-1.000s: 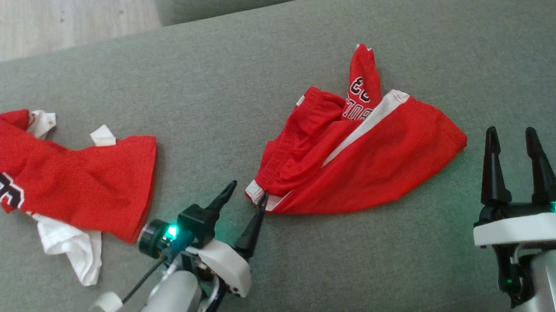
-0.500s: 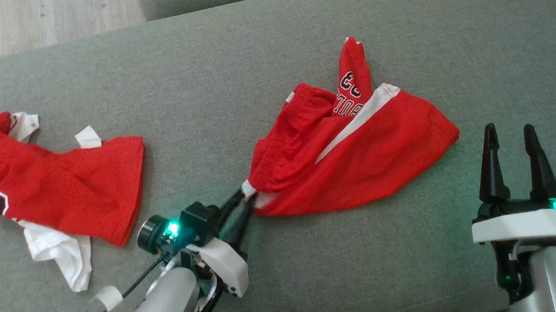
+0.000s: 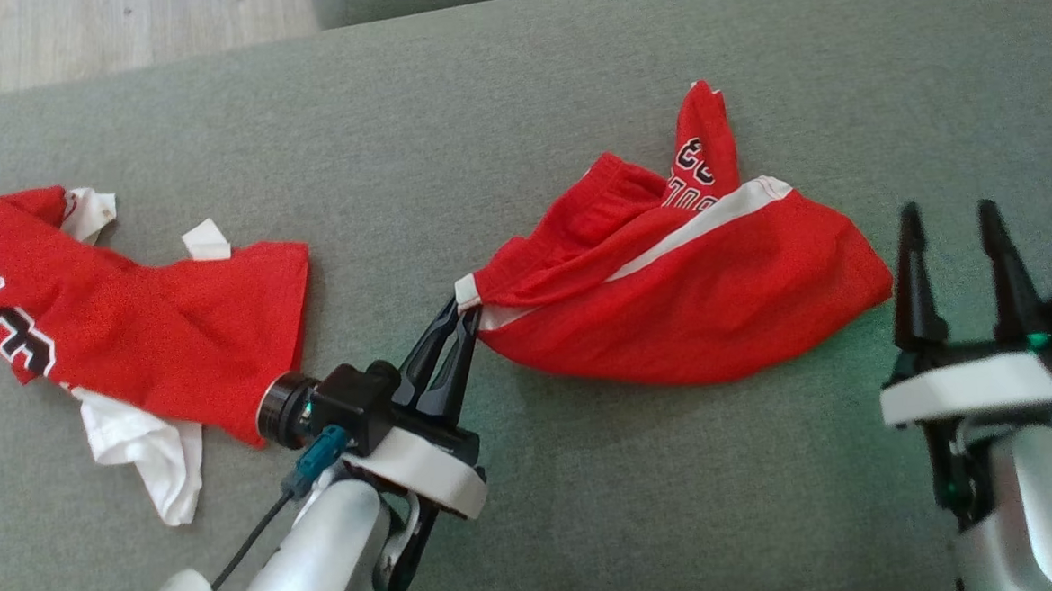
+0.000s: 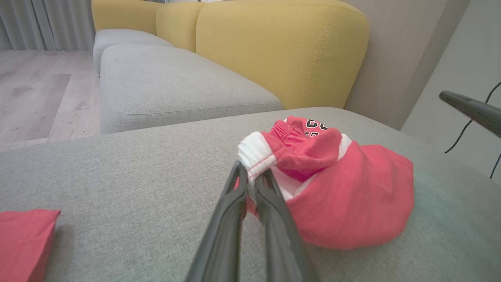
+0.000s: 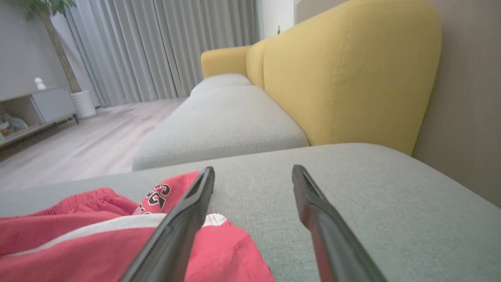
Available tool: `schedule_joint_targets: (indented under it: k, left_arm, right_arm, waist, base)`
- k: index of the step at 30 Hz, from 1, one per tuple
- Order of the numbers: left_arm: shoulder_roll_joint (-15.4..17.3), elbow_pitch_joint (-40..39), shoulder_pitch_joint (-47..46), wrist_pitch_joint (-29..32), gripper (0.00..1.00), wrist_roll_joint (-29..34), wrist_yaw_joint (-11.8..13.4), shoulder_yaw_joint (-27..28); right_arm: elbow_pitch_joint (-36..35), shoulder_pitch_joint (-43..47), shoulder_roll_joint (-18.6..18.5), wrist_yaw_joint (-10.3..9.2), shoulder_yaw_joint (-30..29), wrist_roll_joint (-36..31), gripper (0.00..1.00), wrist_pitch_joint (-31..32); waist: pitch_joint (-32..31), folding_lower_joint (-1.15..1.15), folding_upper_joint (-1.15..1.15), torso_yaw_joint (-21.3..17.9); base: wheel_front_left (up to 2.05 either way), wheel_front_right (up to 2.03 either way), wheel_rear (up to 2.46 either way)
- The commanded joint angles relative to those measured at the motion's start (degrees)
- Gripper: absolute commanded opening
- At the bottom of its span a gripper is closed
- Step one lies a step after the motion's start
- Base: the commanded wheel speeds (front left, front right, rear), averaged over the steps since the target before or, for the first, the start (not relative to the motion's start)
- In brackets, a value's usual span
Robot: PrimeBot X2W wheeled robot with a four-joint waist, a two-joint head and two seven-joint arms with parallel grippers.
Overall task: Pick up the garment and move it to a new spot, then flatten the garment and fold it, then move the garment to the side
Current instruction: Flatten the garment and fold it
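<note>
The garment [image 3: 697, 295] is a pair of red shorts with a white side stripe and black lettering, crumpled on the grey cushion [image 3: 516, 107]. My left gripper [image 3: 459, 315] is shut on the white waistband corner at the garment's left end, and that corner is raised off the cushion. The left wrist view has the garment [image 4: 352, 196] bunched just past the closed left gripper [image 4: 250, 176]. My right gripper [image 3: 947, 219] stands open to the right of the garment, nothing between its fingers. In the right wrist view the garment [image 5: 98, 243] lies to the lower left of the right gripper [image 5: 252, 172].
A second red and white garment [image 3: 149, 324] lies on the cushion at the left; its corner [image 4: 23, 239] appears in the left wrist view. A yellow backrest [image 4: 274, 51] and more grey cushions [image 5: 223, 121] stand beyond. Wooden floor [image 3: 116, 29] borders the cushion's far edge.
My left gripper closed on the garment's white waistband corner and pulled it up and left, stretching the garment's left end. The head camera shifted slightly. My right gripper stayed open.
</note>
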Motion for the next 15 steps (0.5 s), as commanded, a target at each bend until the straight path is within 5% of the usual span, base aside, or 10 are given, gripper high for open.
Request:
schedule_joint_targets:
  k: [1, 15]
  left_arm:
    - [0.2, -2.2, -1.2, -0.8, 0.00, 0.2, 0.6, 2.3]
    - [-1.2, -2.3, -2.8, -1.1, 0.00, 0.4, 0.2, -0.2]
  right_arm:
    - [-0.7, -2.6, -0.4, -0.04, 1.7, -1.3, 1.00, 0.8]
    - [20.7, -21.6, -5.7, -0.04, 8.0, -7.2, 1.00, 21.4]
  waist:
    - [0.3, 0.00, 0.00, 0.4]
    - [2.5, 0.00, 0.00, 3.6]
  base:
    - [0.00, 0.00, 0.00]
    - [0.00, 0.00, 0.00]
